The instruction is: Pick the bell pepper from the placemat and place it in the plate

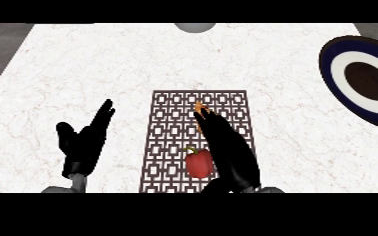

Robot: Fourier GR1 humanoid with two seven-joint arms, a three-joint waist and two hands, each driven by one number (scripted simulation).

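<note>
A red bell pepper with a green stem lies near the front of the brown patterned placemat. My right hand stretches over the placemat just right of the pepper, fingers straight and pointing away, its side touching or nearly touching the pepper. The plate, dark blue with a white ring and dark centre, sits at the counter's far right, partly cut off by the view's edge. My left hand rests open left of the placemat, fingers up.
The white marble counter spreads around the placement. A grey round object shows at the counter's back edge. Dark floor shows past the back left corner.
</note>
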